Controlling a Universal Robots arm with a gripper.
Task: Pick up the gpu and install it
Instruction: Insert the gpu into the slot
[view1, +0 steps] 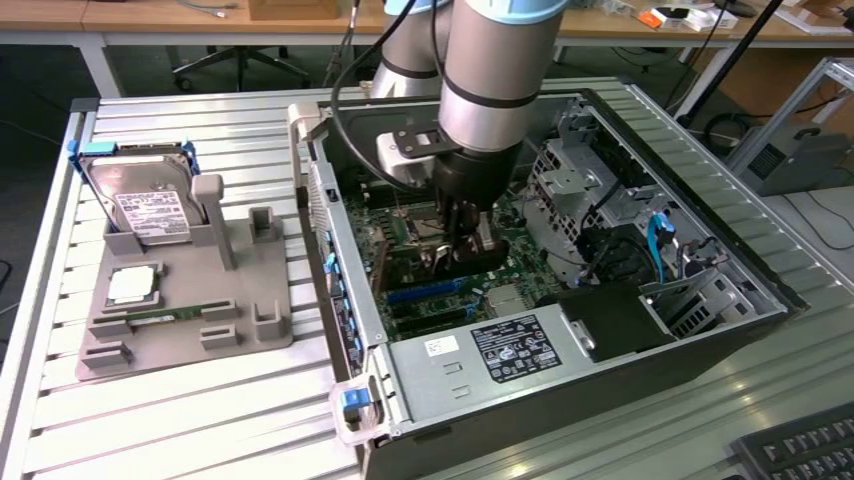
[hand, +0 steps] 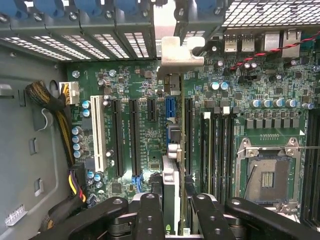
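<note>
edgewise, gpu (hand: 171, 195) pinched by gripper (hand: 172, 220) over motherboard (hand: 130, 125); judged light, rigid, fragile; best held at board edges.

Arm (view1: 497, 70): one, grey with blue joint caps, wrist pointing steeply downward in the exterior view. Gripper (hand: 173, 200): black, two-fingered, fingers (hand: 150, 215) pointing down, part-closed and clamped on the gpu (hand: 170, 150), which stands edge-on between them
</note>
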